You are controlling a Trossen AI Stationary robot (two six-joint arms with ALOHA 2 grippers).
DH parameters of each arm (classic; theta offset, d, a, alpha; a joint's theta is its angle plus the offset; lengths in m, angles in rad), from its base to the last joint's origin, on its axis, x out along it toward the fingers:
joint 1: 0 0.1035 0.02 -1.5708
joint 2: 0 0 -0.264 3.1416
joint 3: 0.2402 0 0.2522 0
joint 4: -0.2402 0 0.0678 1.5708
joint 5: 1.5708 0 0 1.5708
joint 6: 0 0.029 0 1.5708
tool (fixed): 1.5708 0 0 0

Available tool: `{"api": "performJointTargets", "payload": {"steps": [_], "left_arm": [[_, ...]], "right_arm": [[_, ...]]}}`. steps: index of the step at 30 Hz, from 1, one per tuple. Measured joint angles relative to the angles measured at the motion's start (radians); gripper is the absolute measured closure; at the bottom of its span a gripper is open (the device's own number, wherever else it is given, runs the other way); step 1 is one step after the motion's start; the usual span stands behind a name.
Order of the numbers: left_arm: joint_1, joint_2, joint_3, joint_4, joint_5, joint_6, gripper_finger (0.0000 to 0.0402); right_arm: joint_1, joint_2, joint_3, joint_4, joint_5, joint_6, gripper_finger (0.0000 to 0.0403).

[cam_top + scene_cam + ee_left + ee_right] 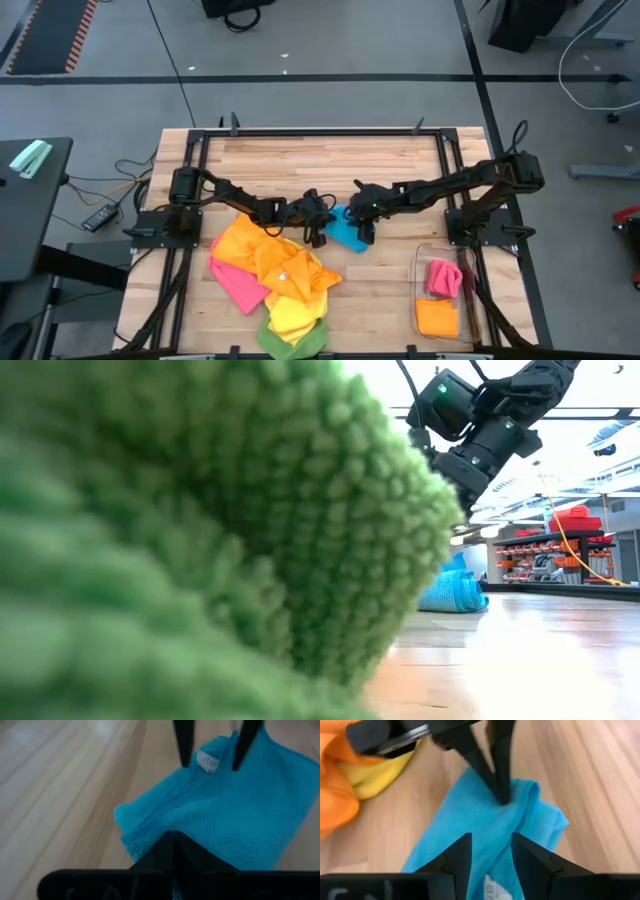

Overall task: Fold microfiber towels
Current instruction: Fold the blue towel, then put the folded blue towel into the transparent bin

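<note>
Left end effector (pixel 500 795) pinches the blue towel (pixel 348 232) mid-table (pixel 330 160); right end effector (pixel 490 852) straddles its opposite edge, fingers parted; orange towel (pixel 262 250) beside.

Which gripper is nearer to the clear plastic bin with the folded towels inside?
The right gripper. It is at the blue towel mid-table, on the side toward the bin. The left gripper pinches the towel's far side, away from the bin.

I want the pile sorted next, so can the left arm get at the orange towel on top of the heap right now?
Probably not yet: the left gripper is shut on the blue towel. The orange towel lies uncovered right beside that arm, so after letting go the way looks free.
</note>
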Motion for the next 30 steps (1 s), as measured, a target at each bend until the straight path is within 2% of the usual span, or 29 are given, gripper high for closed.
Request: {"api": "performJointTargets", "payload": {"steps": [5,8,13,17,23,30], "left_arm": [[-0.002,0.000,0.000,0.019,0.000,-0.001,0.0390],[-0.003,0.000,0.000,0.016,0.000,-0.001,0.0391],[-0.004,0.000,0.000,0.018,0.000,-0.005,0.0377],[-0.004,0.000,0.000,0.019,0.000,-0.004,0.0373],[-0.004,0.000,0.000,0.022,0.000,-0.004,0.0389],[-0.004,0.000,0.000,0.026,0.000,-0.001,0.0382]], "right_arm": [[-0.032,0.024,0.002,-0.016,0.002,0.011,0.0240],[-0.034,0.038,0.001,-0.010,0.001,0.028,0.0205],[-0.034,0.047,0.001,-0.026,0.060,0.102,0.0135],[-0.019,0.050,0.001,-0.019,0.071,0.129,0.0099],[-0.014,0.115,0.001,-0.011,0.080,0.181,0.0092],[-0.023,0.120,0.001,-0.020,0.079,0.214,0.0116]]}}
